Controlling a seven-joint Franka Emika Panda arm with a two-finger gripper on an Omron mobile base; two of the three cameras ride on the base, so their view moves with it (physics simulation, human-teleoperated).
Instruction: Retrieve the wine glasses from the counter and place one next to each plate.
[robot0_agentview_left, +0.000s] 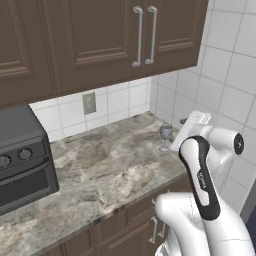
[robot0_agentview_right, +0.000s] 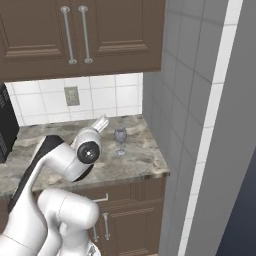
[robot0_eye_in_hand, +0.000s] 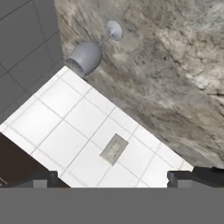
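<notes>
One clear, grey-tinted wine glass (robot0_agentview_left: 165, 134) (robot0_agentview_right: 120, 136) stands upright on the marbled counter (robot0_agentview_left: 110, 160) (robot0_agentview_right: 135, 161), near its right end by the tiled side wall. My white hand hangs above the counter close to the glass, apart from it. In the hand view the picture is rolled over: the glass (robot0_eye_in_hand: 87, 57) lies at the upper left, some way ahead. My gripper (robot0_eye_in_hand: 118, 178) is open, and nothing sits between its two dark fingertips (robot0_eye_in_hand: 43, 179). The plates are out of view.
A dark toaster oven (robot0_agentview_left: 20, 155) (robot0_agentview_right: 7, 125) sits at the counter's left end. Brown wall cabinets (robot0_agentview_left: 100, 35) hang overhead. A wall outlet (robot0_agentview_left: 89, 102) (robot0_agentview_right: 71, 96) (robot0_eye_in_hand: 113, 148) is set in the white tiles. A tiled side wall (robot0_agentview_left: 220, 75) closes off the right.
</notes>
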